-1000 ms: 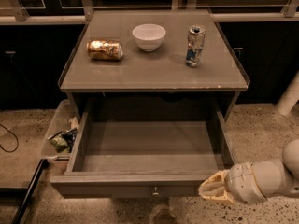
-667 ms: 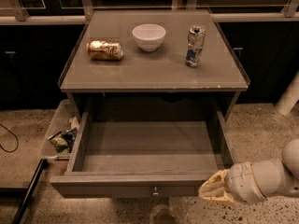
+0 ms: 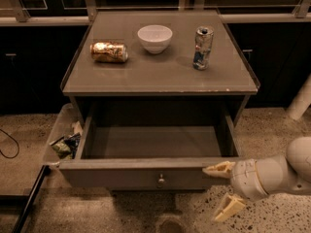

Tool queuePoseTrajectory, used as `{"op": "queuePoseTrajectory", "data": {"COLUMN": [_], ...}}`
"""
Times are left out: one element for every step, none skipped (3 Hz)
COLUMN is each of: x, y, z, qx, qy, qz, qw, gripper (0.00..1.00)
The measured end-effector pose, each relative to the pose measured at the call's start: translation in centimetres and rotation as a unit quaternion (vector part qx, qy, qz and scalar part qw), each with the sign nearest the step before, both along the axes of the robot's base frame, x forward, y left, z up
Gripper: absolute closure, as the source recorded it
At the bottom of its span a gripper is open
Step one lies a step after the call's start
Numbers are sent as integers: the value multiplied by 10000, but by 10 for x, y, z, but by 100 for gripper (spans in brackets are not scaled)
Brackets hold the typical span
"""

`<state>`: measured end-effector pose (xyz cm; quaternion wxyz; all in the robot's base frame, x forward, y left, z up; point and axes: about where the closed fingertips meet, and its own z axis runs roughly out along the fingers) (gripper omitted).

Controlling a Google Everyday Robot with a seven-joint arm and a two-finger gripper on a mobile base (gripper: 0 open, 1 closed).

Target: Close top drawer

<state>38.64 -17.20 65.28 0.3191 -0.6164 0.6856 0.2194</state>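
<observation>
The top drawer [image 3: 146, 176] of the grey-brown cabinet stands pulled far out, and what shows of its inside is empty. Its flat front faces me with a small round metal knob [image 3: 161, 180] at centre. My gripper [image 3: 222, 191] is at the drawer front's right end, fingers spread open. The upper finger [image 3: 218, 169] lies against the front's top right corner. The lower finger [image 3: 229, 208] hangs below the drawer, over the floor. The lower drawer fronts are hidden under the open drawer.
On the cabinet top [image 3: 160, 76] lie a gold can on its side [image 3: 109, 52], a white bowl [image 3: 155, 38] and an upright blue-silver can [image 3: 202, 47]. A tray with snack bags [image 3: 63, 142] sits on the floor at the left. A white post [image 3: 301, 101] stands at right.
</observation>
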Motion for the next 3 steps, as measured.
{"op": "queuePoseTrajectory", "data": {"x": [25,55,95], "y": [0,-4,-24], "z": [10,20,10], "qx": [-72,-212,-420], "qy": [-329,-669,-827], "qz": [-21,18,19], "qw": [9994,9975,9957], "gripper": [38,62,85]}}
